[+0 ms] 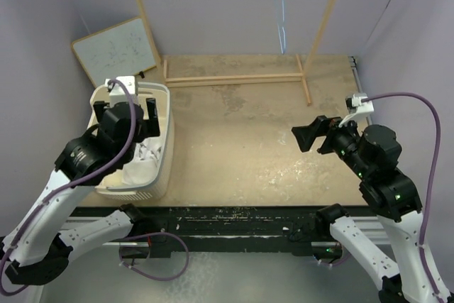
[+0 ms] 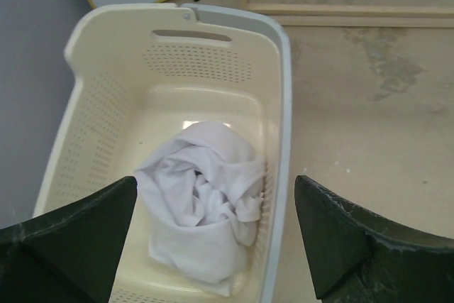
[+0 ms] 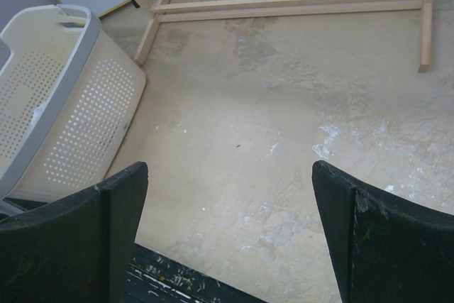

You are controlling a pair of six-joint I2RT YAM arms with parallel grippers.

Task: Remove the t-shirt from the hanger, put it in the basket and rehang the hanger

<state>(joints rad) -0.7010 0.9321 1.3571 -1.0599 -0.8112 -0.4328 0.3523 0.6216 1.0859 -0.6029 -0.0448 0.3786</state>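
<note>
The white t-shirt (image 2: 198,211) lies crumpled in the bottom of the cream basket (image 2: 284,104), against its right wall. In the top view a patch of the t-shirt (image 1: 150,150) shows inside the basket (image 1: 164,140). My left gripper (image 2: 214,181) hovers open above the shirt with nothing between its fingers; from above, the left gripper (image 1: 126,108) sits over the basket. The thin light-blue hanger (image 1: 282,30) hangs bare at the back, between the rack poles. My right gripper (image 1: 306,138) is open and empty over the bare table at the right (image 3: 228,168).
A wooden rack base (image 1: 234,78) crosses the back of the table, with slanted poles rising from it. A small whiteboard (image 1: 117,51) leans at the back left behind the basket. The basket (image 3: 85,111) stands at the table's left near edge.
</note>
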